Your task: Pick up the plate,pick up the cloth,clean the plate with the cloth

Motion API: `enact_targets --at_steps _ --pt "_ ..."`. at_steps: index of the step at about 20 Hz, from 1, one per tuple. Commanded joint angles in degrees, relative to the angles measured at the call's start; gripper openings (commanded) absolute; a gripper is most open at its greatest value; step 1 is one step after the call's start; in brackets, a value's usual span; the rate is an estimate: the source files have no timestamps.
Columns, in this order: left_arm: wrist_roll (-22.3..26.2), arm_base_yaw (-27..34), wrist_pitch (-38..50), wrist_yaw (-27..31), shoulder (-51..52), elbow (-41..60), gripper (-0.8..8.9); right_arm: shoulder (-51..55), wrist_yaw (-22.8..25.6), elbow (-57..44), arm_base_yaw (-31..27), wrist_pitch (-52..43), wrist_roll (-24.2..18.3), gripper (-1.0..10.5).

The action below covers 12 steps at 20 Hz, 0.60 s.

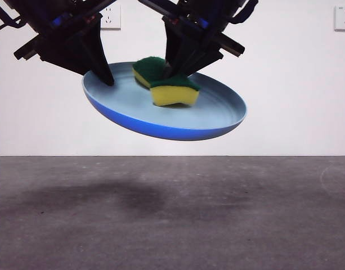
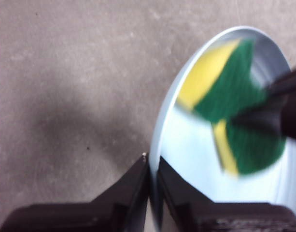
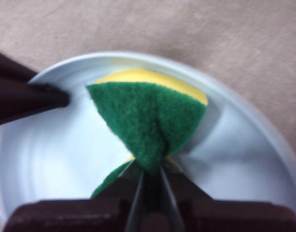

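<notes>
Both pickups look done: the left end effector (image 2: 153, 166) pinches the rim of the light-blue plate (image 1: 217, 112), held tilted mid-frame above the tabletop (image 1: 172, 214). The right end effector (image 3: 150, 176), clamped on the sponge (image 1: 173, 90), presses it into the plate; wiping seems underway, though blur hides how far.

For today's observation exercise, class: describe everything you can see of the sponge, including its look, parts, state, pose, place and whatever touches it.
The sponge has a yellow foam body topped by a dark green scouring layer, with wavy edges. The right gripper pinches it at the middle, jaws shut, so it buckles and its two ends flare like a bow. Its yellow underside rests on the inner surface of the light-blue plate, which the left gripper grips by the rim, tilted, above the grey table. The left wrist view shows it blurred.
</notes>
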<state>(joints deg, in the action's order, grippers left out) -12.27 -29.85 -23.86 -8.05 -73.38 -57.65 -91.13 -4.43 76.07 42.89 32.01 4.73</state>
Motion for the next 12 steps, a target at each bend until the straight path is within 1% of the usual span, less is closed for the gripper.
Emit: enact_targets --at_steps 1,3,4,5,6,7,8,9,10,12 --pt "-1.70 -0.63 3.80 -1.20 0.17 0.15 -0.08 -1.22 -0.09 -0.24 3.02 3.28 0.22 -0.2" --pt "-1.73 -0.15 4.15 -1.11 0.17 0.15 -0.08 -1.22 1.60 -0.24 4.68 9.88 -0.87 -0.2" --pt "-1.70 0.02 4.07 -1.16 0.17 0.15 -0.08 -1.22 4.37 -0.24 4.94 13.40 -1.01 -0.2" --pt "-1.70 0.02 3.87 -1.27 0.17 0.15 -0.08 -1.22 9.33 -0.24 4.96 16.85 -0.98 -0.2" --pt "-1.68 0.00 3.58 -1.51 0.17 0.15 -0.08 -1.22 17.18 -0.24 4.96 19.56 -0.92 -0.2" --pt "-1.68 0.00 3.08 -1.99 0.17 0.15 -0.08 -1.20 23.06 -0.24 4.96 19.96 -0.61 -0.2" --pt "-1.68 0.00 2.29 -3.52 0.17 0.15 -0.08 -0.63 30.42 -0.24 4.55 19.32 0.00 -0.2" --pt "-1.68 -0.11 1.86 -4.83 0.17 0.15 -0.08 -0.24 34.58 -0.24 3.78 16.79 0.02 -0.2" --pt "-1.68 -0.22 1.68 -6.25 0.17 0.15 -0.08 0.28 34.69 -0.24 2.99 13.07 -0.09 -0.2" --pt "-1.66 -0.37 1.84 -7.45 0.17 0.15 -0.08 0.44 30.71 -0.24 2.32 7.56 -0.07 -0.2"
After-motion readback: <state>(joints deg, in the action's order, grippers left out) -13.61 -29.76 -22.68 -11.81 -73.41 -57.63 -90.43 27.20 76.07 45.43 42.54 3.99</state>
